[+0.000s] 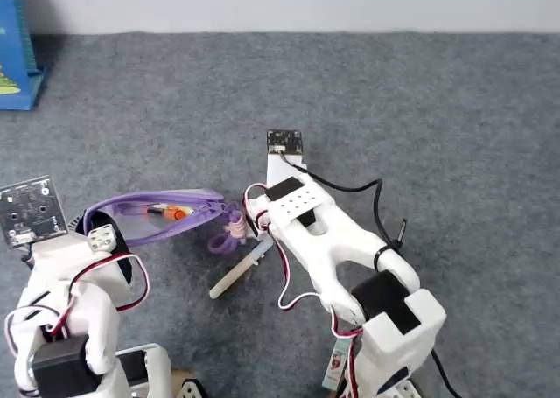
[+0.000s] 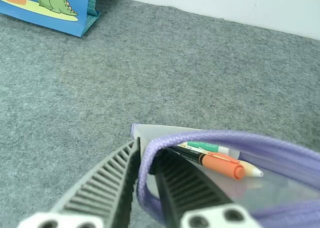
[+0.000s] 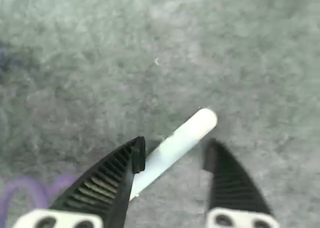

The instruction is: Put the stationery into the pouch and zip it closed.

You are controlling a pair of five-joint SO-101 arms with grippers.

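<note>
A clear pouch with a purple zip edge lies open on the grey carpet, with an orange pen inside. My left gripper holds the pouch's end. In the left wrist view the left gripper is shut on the purple rim, and the orange pen and a green one lie inside. A white pen lies on the carpet beside the pouch's pink zip pull. My right gripper is open low over it, one finger on each side of the white pen.
A blue box with a cartoon print stands at the far left edge of the carpet, also in the left wrist view as the blue box. A pale wall runs along the far side. Open carpet stretches to the far right.
</note>
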